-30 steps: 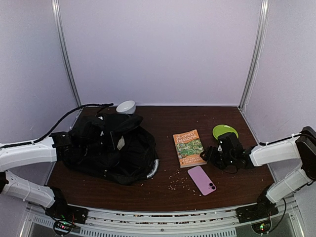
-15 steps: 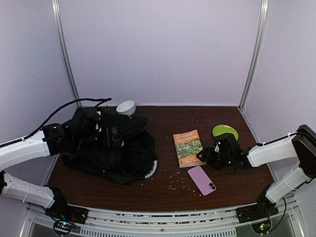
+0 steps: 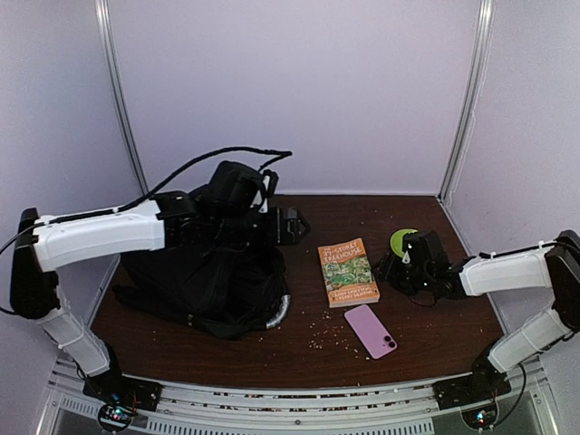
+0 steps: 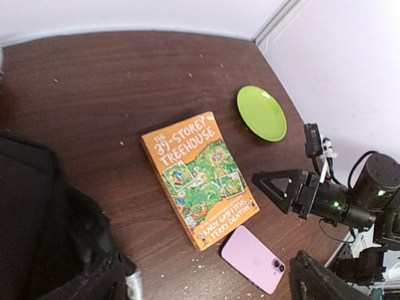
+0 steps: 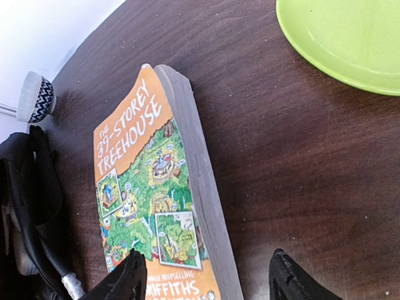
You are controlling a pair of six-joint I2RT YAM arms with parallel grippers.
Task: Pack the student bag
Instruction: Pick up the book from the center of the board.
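Black student bag (image 3: 204, 281) beneath left gripper (image 3: 294, 227)

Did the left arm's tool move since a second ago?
Yes. The left tool swung right across the student bag, from its left edge toward the book.

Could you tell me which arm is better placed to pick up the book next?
Right: its open hand sits beside the book, facing it; the left hand hangs raised near the student bag.
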